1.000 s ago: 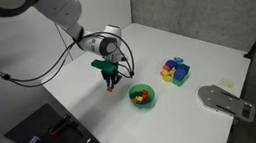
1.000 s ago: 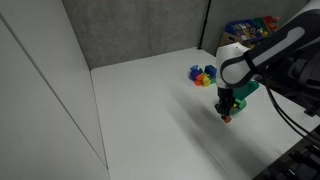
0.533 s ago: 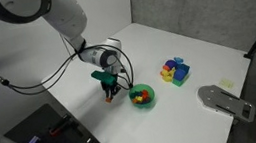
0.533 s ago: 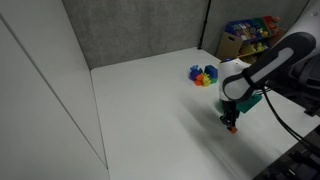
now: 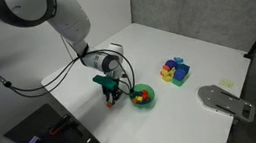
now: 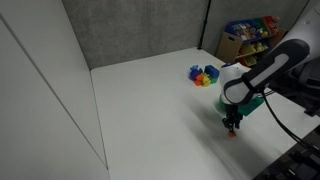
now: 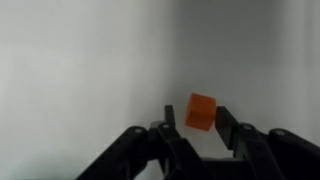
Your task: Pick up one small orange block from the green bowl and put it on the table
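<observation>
The small orange block (image 7: 201, 112) sits between the two fingers (image 7: 228, 126) of the pincer (image 7: 200, 130), which is opening. It is pressed against one finger, but the other finger does not touch it. In an exterior view the block shows only as a reddish speck at the pincer's tip (image 6: 232, 129), low over the bench (image 6: 150, 90). Whether it rests on the surface or hangs just above cannot be told.

The pincer (image 5: 111, 97) stands just beside the green bowl (image 5: 151, 89), outside its rim and not touching it. Other coloured blocks lie in the bowl, too small to sort. On the pincer's side away from the bowl, the white bench (image 5: 200, 41) is bare up to its edge, which runs near. Past the bowl on the opposite side stands a tight cluster (image 5: 182, 74) of coloured blocks, well apart. Beyond that a grey metal plate (image 5: 225, 101) overhangs the bench's edge.

In the wrist view the fingers are cut off by the lower border, and only the bowl's blurred edge shows, in the lower left corner.
</observation>
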